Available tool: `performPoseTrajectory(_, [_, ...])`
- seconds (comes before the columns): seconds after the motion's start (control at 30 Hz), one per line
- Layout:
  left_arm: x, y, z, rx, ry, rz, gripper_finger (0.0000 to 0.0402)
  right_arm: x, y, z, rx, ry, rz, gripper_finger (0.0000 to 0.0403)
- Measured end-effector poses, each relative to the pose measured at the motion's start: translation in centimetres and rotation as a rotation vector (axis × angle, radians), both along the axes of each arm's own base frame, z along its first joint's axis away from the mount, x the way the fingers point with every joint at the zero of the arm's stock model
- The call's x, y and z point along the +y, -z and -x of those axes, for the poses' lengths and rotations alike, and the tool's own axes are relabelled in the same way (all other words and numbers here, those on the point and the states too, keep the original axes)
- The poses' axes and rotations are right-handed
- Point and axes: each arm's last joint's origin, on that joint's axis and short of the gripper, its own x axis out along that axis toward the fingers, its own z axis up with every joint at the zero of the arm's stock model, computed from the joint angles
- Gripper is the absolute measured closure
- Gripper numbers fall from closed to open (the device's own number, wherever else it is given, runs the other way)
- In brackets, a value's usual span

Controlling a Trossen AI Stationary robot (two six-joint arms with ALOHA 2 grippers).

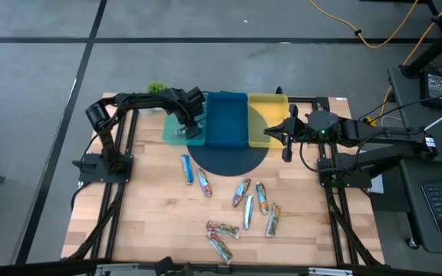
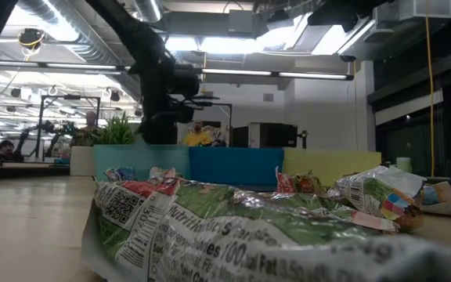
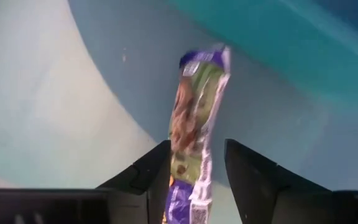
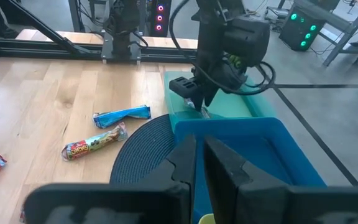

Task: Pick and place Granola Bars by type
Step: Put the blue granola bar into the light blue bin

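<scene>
Bars: eight loose granola bars lie on the wooden table in the high view; a ninth bar is pinched upright in the left gripper over the teal tray.
Trays: three side by side, teal, blue tray, yellow tray.
Right gripper: fingers nearly together, holding nothing, above the yellow tray.
Hidden: wrapper colours partly unreadable; low view blocked by a crumpled wrapper.
Surface: pale planks, dark round mat.
Room: grey floor, bright workshop behind.
</scene>
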Motion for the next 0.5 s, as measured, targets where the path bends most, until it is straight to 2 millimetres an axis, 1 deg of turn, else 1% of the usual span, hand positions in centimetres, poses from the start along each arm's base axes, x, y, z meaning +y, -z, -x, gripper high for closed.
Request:
performPoseTrajectory(0.1, [-0.2, -1.2, 0.1, -0.018, 0.001, -0.036, 0.0245, 0.0, 0.0, 0.0, 0.0, 0.0, 0.0, 0.0369])
performPoseTrajectory(0.3, [-0.8, -4.9, 1.0, -0.12, -0.002, -0.109, 0.0243, 0.0, 0.1, 0.0, 0.01, 0.0, -0.003, 0.0369])
performPoseTrajectory(0.4, [-1.7, -7.2, 1.6, -0.206, 0.01, -0.123, 0.0246, 0.0, 0.2, 0.1, 0.024, 0.0, -0.004, 0.0369])
performPoseTrajectory(0.5, [-3.1, -9.6, 2.3, -0.285, 0.034, -0.153, 0.0246, 0.0, 0.2, 0.1, 0.026, 0.0, -0.004, 0.0369])
